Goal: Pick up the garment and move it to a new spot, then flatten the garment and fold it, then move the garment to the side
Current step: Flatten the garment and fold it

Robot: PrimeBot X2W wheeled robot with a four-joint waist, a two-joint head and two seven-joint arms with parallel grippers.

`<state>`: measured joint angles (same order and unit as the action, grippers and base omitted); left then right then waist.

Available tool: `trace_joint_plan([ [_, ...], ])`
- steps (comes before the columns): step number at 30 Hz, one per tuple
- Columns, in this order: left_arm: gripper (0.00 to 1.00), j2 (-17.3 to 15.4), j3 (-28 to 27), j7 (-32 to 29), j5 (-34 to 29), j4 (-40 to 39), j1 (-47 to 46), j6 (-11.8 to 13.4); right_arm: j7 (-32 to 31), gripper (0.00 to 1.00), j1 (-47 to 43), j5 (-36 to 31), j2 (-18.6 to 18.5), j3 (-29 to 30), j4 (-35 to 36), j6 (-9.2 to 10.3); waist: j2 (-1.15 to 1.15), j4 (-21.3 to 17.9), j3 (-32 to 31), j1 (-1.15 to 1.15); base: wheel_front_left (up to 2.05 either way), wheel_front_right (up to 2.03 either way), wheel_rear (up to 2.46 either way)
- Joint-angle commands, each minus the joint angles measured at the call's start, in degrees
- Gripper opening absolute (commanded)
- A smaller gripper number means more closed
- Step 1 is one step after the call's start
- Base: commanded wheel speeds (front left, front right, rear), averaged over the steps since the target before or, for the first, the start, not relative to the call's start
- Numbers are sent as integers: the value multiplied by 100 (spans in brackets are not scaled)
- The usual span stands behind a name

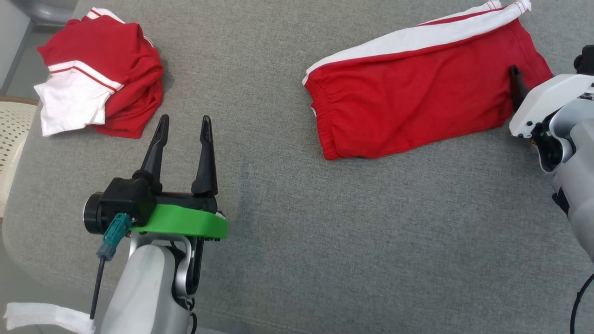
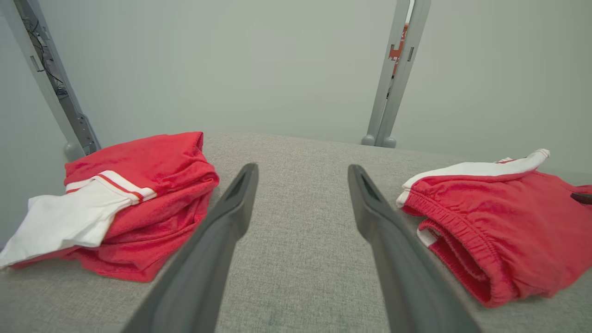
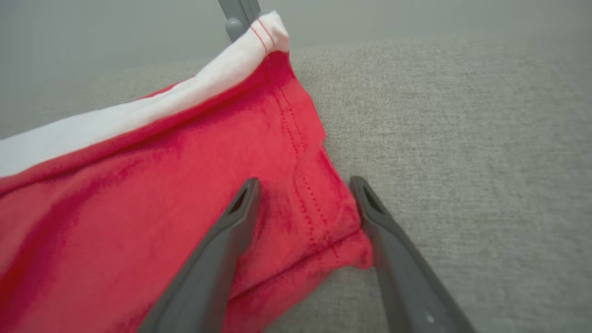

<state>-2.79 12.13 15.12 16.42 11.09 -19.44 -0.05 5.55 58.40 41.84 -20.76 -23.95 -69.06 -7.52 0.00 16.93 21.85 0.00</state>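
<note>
The garment (image 1: 417, 93), red shorts with a white side stripe, lies flat on the grey fabric surface (image 1: 297, 232) at the far right, waistband toward the middle. My right gripper (image 3: 304, 185) is open, and its fingers straddle the hem corner of the garment (image 3: 185, 185) low over the cloth. One dark finger (image 1: 516, 88) of it rests on the red fabric in the head view. At the near left my left gripper (image 1: 184, 119) stands open and empty over bare surface. In its wrist view the left gripper (image 2: 303, 169) points between the garment (image 2: 499, 222) and a red heap.
A second red and white garment (image 1: 100, 74) lies bunched at the far left corner, also seen as a heap (image 2: 134, 199). A pale slatted chair (image 1: 11, 134) stands off the left edge. A white strip (image 1: 41, 315) lies near the front left. Grey frame posts (image 2: 397, 74) rise behind.
</note>
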Motion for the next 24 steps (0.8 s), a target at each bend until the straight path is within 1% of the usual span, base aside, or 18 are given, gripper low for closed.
trace_joint_plan([
  [1,100,-22,-39,4,-92,-35,95,-8,-64,0,-121,47,27,-22,-21,6,0,9,-23,0,0,0,0],
  [4,100,-22,-97,4,-107,-36,182,-22,-145,0,-174,182,35,-43,-1,6,0,-19,-72,0,0,0,0],
  [12,100,-23,-222,4,-207,90,385,-91,82,0,-527,547,-64,-85,273,9,0,-253,-368,0,0,0,0],
  [24,100,-24,-508,4,-479,246,782,-244,328,0,-1898,1410,-364,-260,1347,9,0,-746,-985,0,0,0,0],
])
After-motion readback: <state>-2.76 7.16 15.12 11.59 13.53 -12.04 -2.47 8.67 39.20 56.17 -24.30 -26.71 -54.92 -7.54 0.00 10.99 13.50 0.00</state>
